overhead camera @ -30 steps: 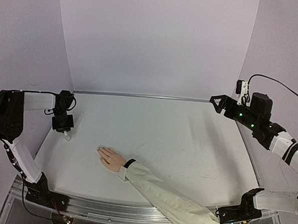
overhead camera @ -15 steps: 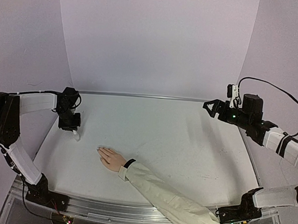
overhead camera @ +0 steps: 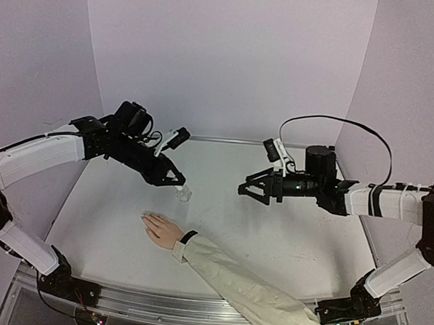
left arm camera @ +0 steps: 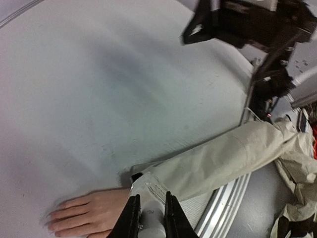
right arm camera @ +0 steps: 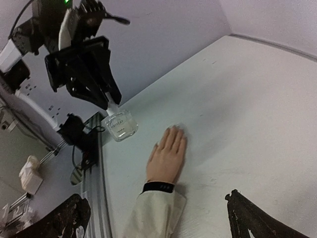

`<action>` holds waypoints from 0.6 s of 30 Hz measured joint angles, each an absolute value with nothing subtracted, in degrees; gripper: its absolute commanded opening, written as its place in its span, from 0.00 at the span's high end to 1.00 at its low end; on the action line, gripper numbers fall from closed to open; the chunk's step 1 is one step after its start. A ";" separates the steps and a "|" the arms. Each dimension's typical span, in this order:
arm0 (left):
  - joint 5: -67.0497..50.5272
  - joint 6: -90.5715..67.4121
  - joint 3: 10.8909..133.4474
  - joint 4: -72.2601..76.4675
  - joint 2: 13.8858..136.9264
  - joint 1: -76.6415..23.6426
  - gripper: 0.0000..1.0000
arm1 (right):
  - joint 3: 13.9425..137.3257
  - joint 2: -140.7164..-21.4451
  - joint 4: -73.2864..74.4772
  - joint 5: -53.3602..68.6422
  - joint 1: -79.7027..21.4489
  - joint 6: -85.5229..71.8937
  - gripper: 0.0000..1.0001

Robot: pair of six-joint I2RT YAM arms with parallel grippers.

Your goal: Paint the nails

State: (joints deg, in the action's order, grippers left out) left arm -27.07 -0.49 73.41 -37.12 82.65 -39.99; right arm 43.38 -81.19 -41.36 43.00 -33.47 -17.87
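A hand lies flat, palm down, on the worktop left of centre and towards the near edge. A black wristband and a cream sleeve trail off to the near right. The nails are at the hand's far-left end, pointing towards the left wall. In every view they are too small and pale to tell their colour or finish. The left gripper reaches in from the left and hangs just beyond those nails, near them but not touching. Its fingers are clamped on a small clear bottle, which hangs below them with its printed label facing the left wrist camera. In the right wrist view the bottle looks held clear of the worktop, up and to the left of the hand. The right gripper stretches in from the right at about mid-depth, its tips aimed at the bottle with open worktop between them. Its fingers stand wide apart with nothing between them. The right wrist camera frames the hand, wristband and sleeve end between the two fingers, the hand lying well ahead of them.
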 measured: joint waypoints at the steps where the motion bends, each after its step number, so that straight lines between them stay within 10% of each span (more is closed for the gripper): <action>1: -29.32 1.96 73.41 -36.91 81.76 -41.06 1.00 | 43.57 -82.81 -42.52 45.45 -34.57 -17.65 0.02; 18: -43.40 20.08 73.38 -35.77 76.95 -45.17 1.00 | 61.65 -101.56 -50.61 71.90 -44.71 -20.84 0.23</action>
State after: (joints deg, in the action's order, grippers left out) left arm -43.40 20.08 73.38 -35.77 76.95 -45.17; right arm 61.65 -101.56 -50.61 71.90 -44.71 -20.84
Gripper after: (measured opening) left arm 0.148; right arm 0.838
